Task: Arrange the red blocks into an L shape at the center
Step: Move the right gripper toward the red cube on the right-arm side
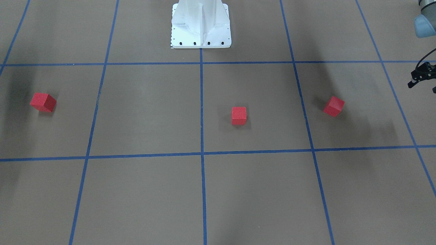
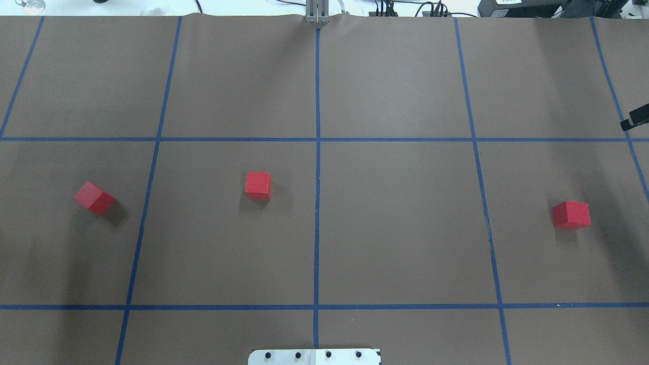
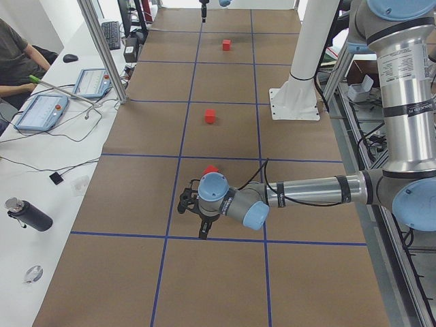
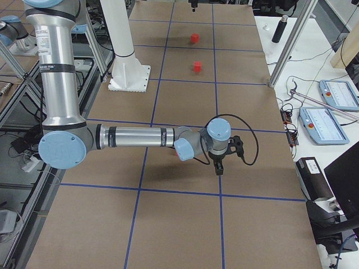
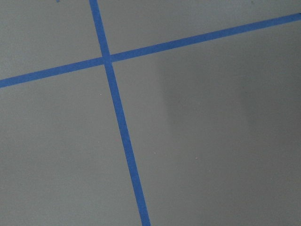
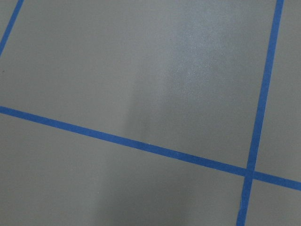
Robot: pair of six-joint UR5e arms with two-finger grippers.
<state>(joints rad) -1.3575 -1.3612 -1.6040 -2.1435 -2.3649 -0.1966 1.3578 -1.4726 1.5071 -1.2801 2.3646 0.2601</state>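
1. A brown matte table (image 2: 405, 76), squared off with blue tape (image 2: 317, 228), carries three red blocks scattered along its middle row of squares. None touches another.
2. Nearest the robot, the white base plate (image 2: 314, 356) of its pedestal sits astride the middle tape line.
3. Farther out, the right block (image 2: 571, 215) rests in the outer square on the robot's right, turned slightly off the grid.
4. The left block (image 2: 94, 197) lies in the outer square on the robot's left, turned diagonally to the tape and well apart from the other two.
5. The middle block (image 2: 258, 185) sits square with the grid in the square just left of the middle line, near that line but not on it. It is the block closest to the center (image 2: 350, 218).
6. The left gripper (image 3: 194, 216) hangs fingers-down above the paper, out to the robot's left of the left block. Its fingers are spread. Its wrist camera takes in only paper and a tape crossing.
7. The right gripper (image 4: 219, 166) hangs the same way on the robot's right side, and only a black tip of it shows at the overhead view's edge. Its fingers are spread too.
8. Past the table's far edge, cables (image 2: 385, 7) trail across a white bench.
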